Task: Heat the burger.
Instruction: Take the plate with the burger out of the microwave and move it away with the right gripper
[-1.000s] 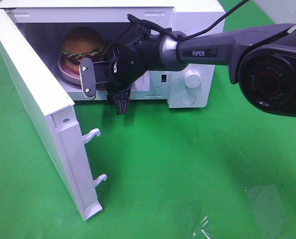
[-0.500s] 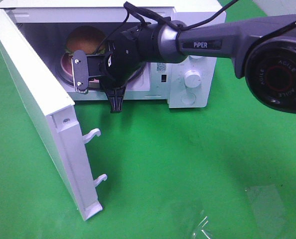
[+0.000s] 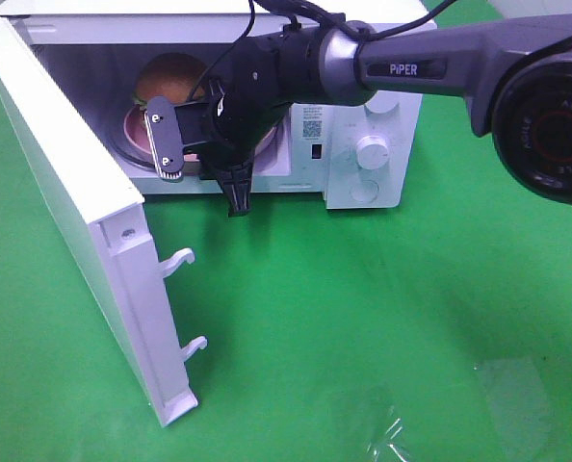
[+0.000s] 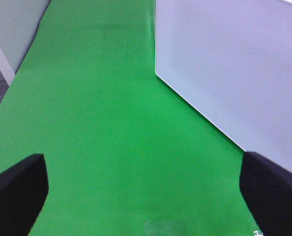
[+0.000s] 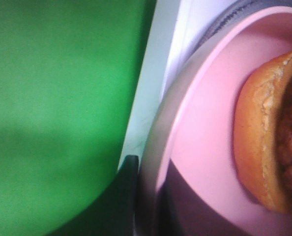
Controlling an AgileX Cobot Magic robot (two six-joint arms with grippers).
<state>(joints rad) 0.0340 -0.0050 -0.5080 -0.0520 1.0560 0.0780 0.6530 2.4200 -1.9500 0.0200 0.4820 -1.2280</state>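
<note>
Exterior high: right jaws (image 3: 236,197), wide apart a second ago, now closed on rim of pink plate, drawn a little back at mouth of white box microwave (image 3: 363,87). Placing not yet done; white door (image 3: 84,241) swung open, near left. Glossy golden-brown domed burger (image 3: 175,79) on round pink plate (image 3: 137,125) inside.

Left wrist: left jaws (image 4: 146,189) spread wide, empty, above green table (image 4: 102,128).

Right wrist: bun (image 5: 256,147), patty, cheese edge, resting on plate.

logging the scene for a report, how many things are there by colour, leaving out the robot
white: 1, the microwave
pink: 1, the plate inside it
golden-brown: 1, the burger on the plate
green: 1, the table cover
total: 4
</note>
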